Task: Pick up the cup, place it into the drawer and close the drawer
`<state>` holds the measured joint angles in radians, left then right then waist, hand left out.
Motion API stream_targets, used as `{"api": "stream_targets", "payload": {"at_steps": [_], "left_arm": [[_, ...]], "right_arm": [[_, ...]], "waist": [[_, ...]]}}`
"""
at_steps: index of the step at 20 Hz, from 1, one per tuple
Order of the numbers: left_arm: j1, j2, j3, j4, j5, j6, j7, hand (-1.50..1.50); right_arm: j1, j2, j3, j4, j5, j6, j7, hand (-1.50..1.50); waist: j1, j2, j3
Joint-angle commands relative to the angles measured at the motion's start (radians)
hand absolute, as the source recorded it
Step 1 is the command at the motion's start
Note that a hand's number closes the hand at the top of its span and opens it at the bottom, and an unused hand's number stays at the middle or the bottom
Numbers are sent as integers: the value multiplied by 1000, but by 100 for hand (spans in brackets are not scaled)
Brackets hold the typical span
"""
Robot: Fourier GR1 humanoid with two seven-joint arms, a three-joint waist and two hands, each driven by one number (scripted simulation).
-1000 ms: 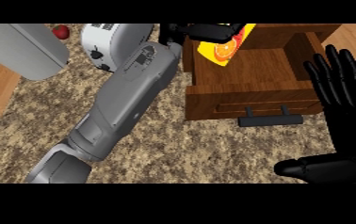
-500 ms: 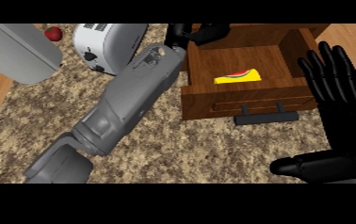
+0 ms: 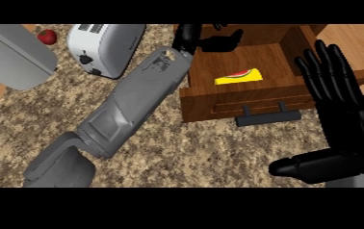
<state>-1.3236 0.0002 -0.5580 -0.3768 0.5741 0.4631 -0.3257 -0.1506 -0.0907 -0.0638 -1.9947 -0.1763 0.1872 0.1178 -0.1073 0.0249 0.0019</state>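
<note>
The cup [image 3: 238,76] is yellow with a red and green watermelon print and lies on its side on the floor of the open wooden drawer [image 3: 284,55]. The drawer's black handle [image 3: 270,116] faces me at its front. My left forearm crosses the counter diagonally. My left hand [image 3: 217,41] hovers over the drawer's far left corner, fingers relaxed and apart from the cup, holding nothing. At the view's right edge, beside the drawer's right wall, my right hand [image 3: 334,86] rests open with its fingers up and its thumb [image 3: 309,165] low.
A white toaster [image 3: 107,45] stands at the back left of the speckled granite counter [image 3: 206,151]. A small red fruit [image 3: 47,36] lies next to it. A grey rounded appliance [image 3: 21,55] fills the far left edge.
One second ago my left hand held the cup over the drawer. It has let go, the cup now lies inside, and the hand has drawn back toward the drawer's far left corner.
</note>
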Motion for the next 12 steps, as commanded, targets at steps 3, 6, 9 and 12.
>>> {"api": "stream_targets", "payload": {"at_steps": [3,6,9,12], "left_arm": [[2,0,-42,-30,61,35,-11,-150],[49,0,-40,-96,120,34,-62,-150],[-18,0,15,-54,145,-38,-88,-150],[-22,0,39,-116,200,-38,-115,-150]], "right_arm": [[-34,4,5,12,-33,16,-1,-150],[-20,1,-7,13,-50,23,-6,-150],[20,5,-18,-13,-101,42,-2,-150],[32,23,5,-20,-98,25,27,-150]], "waist": [[-17,6,0],[-7,1,0],[19,-5,-1],[37,-10,-1]]}}
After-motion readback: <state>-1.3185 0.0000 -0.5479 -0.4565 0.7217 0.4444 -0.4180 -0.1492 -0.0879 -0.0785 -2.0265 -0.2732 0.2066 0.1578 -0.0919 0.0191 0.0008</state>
